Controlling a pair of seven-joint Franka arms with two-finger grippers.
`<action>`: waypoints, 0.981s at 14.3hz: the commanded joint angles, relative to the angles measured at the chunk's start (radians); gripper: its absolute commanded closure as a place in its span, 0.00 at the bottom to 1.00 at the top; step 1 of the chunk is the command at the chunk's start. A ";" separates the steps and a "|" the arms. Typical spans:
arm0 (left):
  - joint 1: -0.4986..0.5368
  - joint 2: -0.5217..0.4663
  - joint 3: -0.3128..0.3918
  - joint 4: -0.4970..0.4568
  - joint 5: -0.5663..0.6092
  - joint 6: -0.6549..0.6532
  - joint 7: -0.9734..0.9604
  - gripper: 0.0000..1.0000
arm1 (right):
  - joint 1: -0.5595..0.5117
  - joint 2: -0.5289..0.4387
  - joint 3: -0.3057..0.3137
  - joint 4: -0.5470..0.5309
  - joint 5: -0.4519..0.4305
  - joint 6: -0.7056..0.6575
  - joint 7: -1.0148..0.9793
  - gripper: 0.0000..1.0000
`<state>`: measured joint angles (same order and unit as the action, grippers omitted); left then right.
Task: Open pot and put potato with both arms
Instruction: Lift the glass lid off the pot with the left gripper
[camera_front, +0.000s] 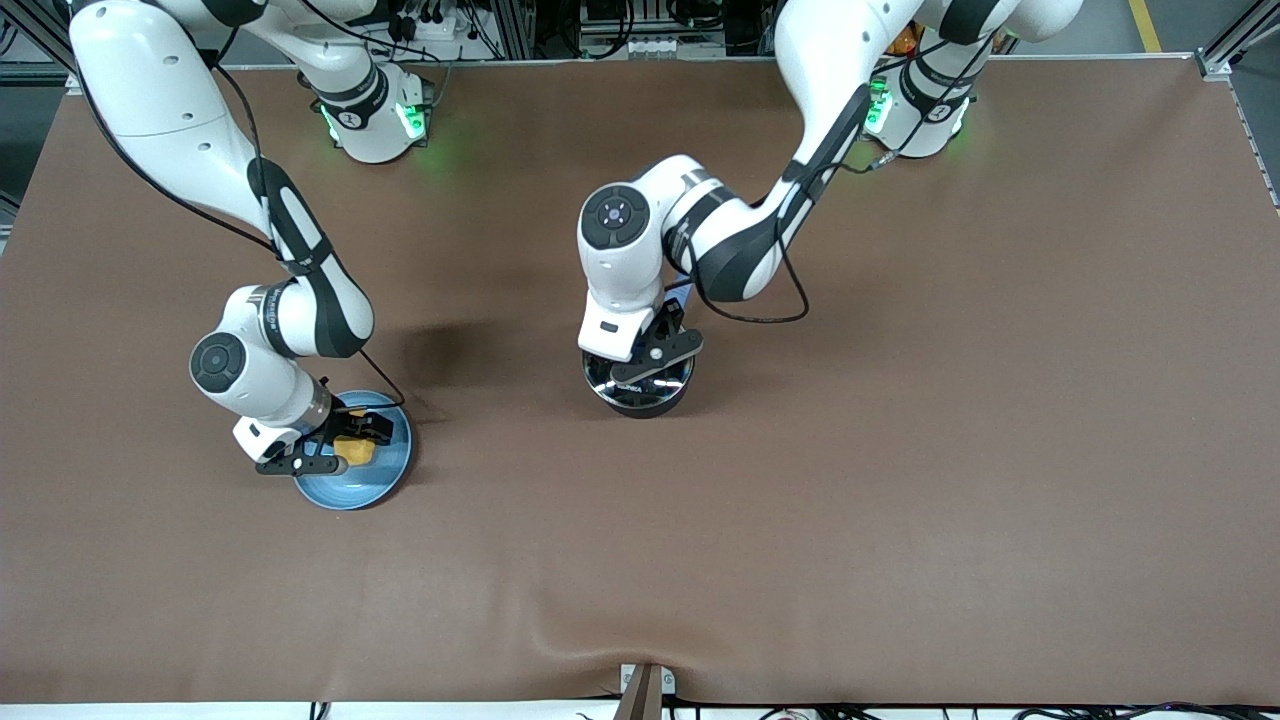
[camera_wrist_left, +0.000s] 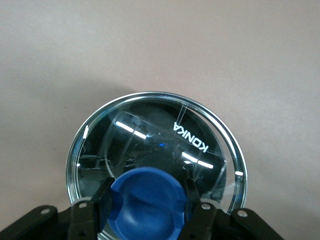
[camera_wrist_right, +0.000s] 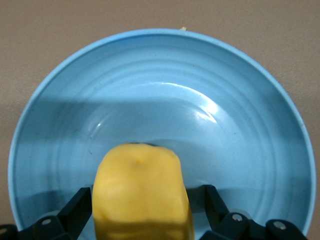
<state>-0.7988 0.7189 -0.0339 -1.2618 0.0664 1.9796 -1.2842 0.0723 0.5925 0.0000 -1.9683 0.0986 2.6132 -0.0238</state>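
The black pot (camera_front: 640, 398) stands mid-table with its glass lid (camera_wrist_left: 150, 135) lifted just off it. My left gripper (camera_front: 648, 362) is over the lid, and in the left wrist view (camera_wrist_left: 147, 194) its fingers press both sides of the blue knob (camera_wrist_left: 145, 210). The left arm hides most of the pot's handle. The yellow potato (camera_front: 358, 450) lies on the light-blue plate (camera_front: 385, 480) toward the right arm's end of the table. My right gripper (camera_front: 345, 445) is low over the plate. In the right wrist view (camera_wrist_right: 142, 200) it is open, with one finger on each side of the potato (camera_wrist_right: 137, 175).
Brown cloth covers the table (camera_front: 900, 450). The plate (camera_wrist_right: 235, 100) holds only the potato. The cloth is rumpled at the table's edge nearest the front camera (camera_front: 600, 640).
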 joint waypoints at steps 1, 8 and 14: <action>0.039 -0.122 0.002 -0.024 0.007 -0.117 0.049 1.00 | 0.001 -0.028 0.000 -0.026 0.021 0.001 0.002 0.04; 0.232 -0.383 -0.001 -0.192 0.006 -0.208 0.328 1.00 | 0.001 -0.126 0.000 -0.024 0.020 -0.108 -0.002 0.71; 0.458 -0.454 -0.001 -0.323 -0.014 -0.196 0.620 1.00 | 0.020 -0.281 -0.001 -0.023 0.020 -0.202 0.001 0.72</action>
<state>-0.4037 0.3039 -0.0249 -1.5152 0.0653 1.7646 -0.7410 0.0752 0.3922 -0.0004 -1.9659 0.0989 2.4409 -0.0238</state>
